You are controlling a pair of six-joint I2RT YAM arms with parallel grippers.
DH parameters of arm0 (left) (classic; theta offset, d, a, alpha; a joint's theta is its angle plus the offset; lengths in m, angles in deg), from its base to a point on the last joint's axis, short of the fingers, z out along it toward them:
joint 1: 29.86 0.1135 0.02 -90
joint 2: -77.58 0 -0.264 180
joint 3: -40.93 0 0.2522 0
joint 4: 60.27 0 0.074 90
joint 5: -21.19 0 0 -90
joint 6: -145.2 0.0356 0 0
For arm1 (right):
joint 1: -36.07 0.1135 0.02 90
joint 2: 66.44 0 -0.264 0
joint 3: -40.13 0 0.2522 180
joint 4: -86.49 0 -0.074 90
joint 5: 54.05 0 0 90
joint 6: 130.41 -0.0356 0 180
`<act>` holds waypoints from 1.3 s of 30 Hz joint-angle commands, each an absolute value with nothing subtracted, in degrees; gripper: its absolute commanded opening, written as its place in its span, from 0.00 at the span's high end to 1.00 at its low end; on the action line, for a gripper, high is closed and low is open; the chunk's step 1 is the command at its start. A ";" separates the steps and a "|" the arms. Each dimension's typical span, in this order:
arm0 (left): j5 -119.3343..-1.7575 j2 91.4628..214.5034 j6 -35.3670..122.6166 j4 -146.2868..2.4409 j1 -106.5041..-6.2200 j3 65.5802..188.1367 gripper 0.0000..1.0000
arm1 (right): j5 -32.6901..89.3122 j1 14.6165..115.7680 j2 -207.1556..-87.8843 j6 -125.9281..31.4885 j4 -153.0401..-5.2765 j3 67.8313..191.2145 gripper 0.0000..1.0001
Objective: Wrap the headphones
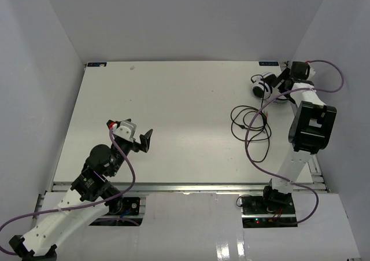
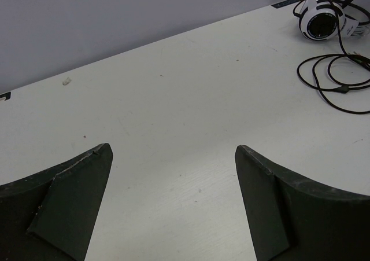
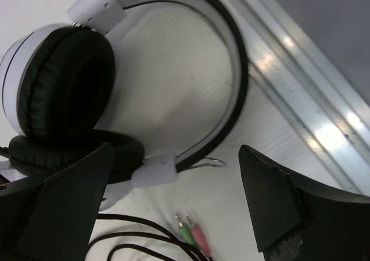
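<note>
From above, we see the headphones (image 1: 263,87) in the far right corner of the desk (image 1: 173,99), partly hidden by the right arm (image 1: 309,125), with their cable (image 1: 251,122) lying in loose loops. On the left wrist view, the left pincer (image 2: 173,151) gapes, released, over bare desk. On the right wrist view, the right pincer (image 3: 176,151) is spread, released, above the headband (image 3: 231,58), with a metal rail (image 3: 300,81) beside it.

A: Where does the top view sit?
B: High above and behind the arm bases (image 1: 272,200), which lie at 6 o'clock. It faces down on the whole tabletop (image 1: 173,110).
A: And the left wrist view?
B: Low over the tabletop, looking between the left hand (image 2: 173,154) fingers toward the far wall (image 2: 115,18). The headphones (image 2: 319,19) sit small and distant at 1 o'clock.
A: The right one?
B: Very near, looking down past the right hand (image 3: 174,154). The headphones fill its upper left. All three views share them.
</note>
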State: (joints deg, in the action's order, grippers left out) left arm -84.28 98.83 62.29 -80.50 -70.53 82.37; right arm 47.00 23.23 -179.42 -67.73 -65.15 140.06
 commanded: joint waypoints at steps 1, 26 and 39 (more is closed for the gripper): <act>-84.63 99.84 62.67 -80.68 -70.26 82.73 0.02 | 59.13 28.36 -183.30 -70.20 -63.93 144.88 0.05; -84.43 100.98 62.69 -80.89 -69.68 82.90 0.02 | 46.96 26.95 -174.15 -76.35 -72.27 122.00 0.21; -84.10 100.25 62.65 -80.97 -69.62 82.99 0.02 | 39.81 26.05 -166.48 -67.43 -75.94 120.77 0.26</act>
